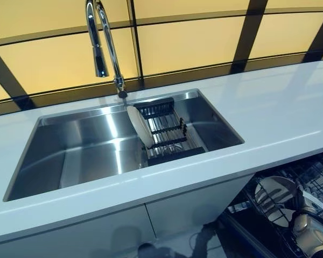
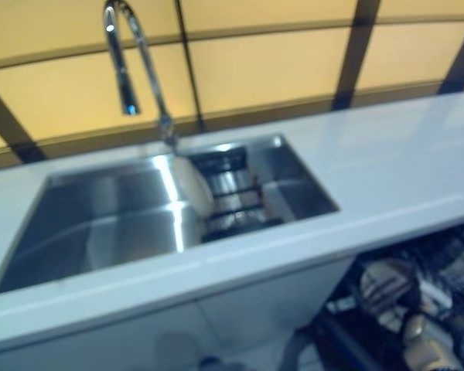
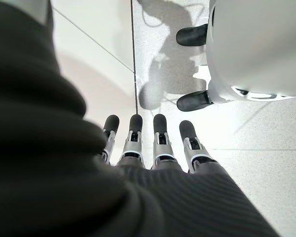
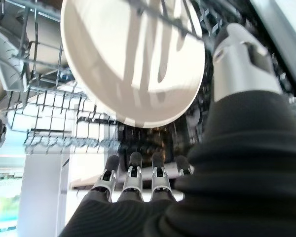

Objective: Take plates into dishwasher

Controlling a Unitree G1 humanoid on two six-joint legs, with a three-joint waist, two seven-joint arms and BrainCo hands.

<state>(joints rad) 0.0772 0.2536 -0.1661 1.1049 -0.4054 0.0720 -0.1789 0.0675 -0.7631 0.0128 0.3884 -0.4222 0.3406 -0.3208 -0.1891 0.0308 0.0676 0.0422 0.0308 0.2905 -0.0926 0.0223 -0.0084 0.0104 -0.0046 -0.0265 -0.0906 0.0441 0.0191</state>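
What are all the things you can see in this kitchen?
Sink: one, shiny steel, set into the counter.
Tap: one, chrome, arching over the back of the sink.
Drying rack: one, dark, in the right part of the sink.
Plate in rack: one, white, standing on edge at the rack's left end.
Counter: one, white, around the sink.
Wall panels: several, yellow with dark strips, behind the counter.
Dishwasher basket: one, wire, open below the counter on the right.
Plate in dishwasher: one, white, against the basket.
Left hand: fingers straight, empty, over the floor.
Right hand: fingers straight, beside the dishwasher plate.
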